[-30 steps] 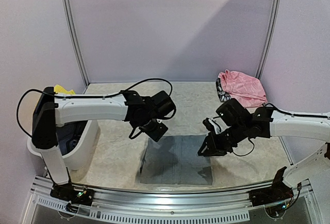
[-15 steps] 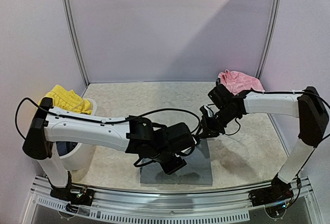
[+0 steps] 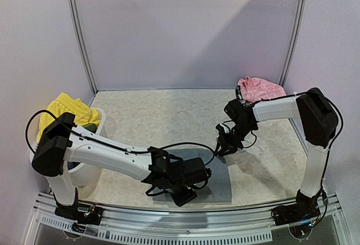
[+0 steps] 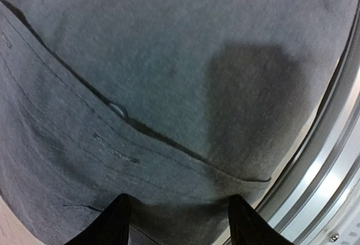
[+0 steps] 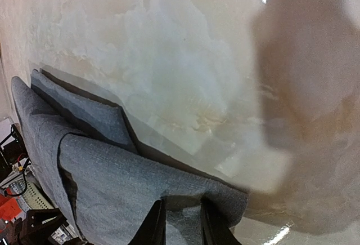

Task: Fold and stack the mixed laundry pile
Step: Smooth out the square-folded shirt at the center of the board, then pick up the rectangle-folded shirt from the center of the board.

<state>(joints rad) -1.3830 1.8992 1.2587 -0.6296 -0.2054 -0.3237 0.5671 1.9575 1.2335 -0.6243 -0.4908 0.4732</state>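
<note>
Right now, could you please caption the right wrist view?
Right hand partly open at one corner of the folded grey shirt.

The table [image 3: 169, 115] has a pale, marbled beige top. In the right wrist view it looks glossy [image 5: 185, 59], with bright glints near the upper edge and a broad dark shadow at the upper right. A white plastic tub [image 3: 89, 173] stands on the table at its left side, close to the near corner, and its rounded rim is seen from above. An aluminium rail [image 3: 185, 219] with a slotted strip runs along the table's near edge; the left wrist view shows it as pale metal bands [image 4: 332, 183] at the lower right. Plain lavender wall panels [image 3: 185, 31] close off the back and sides. They are joined by two slim metal posts, one on the left [image 3: 80, 36] and one on the right [image 3: 293, 31].
</note>
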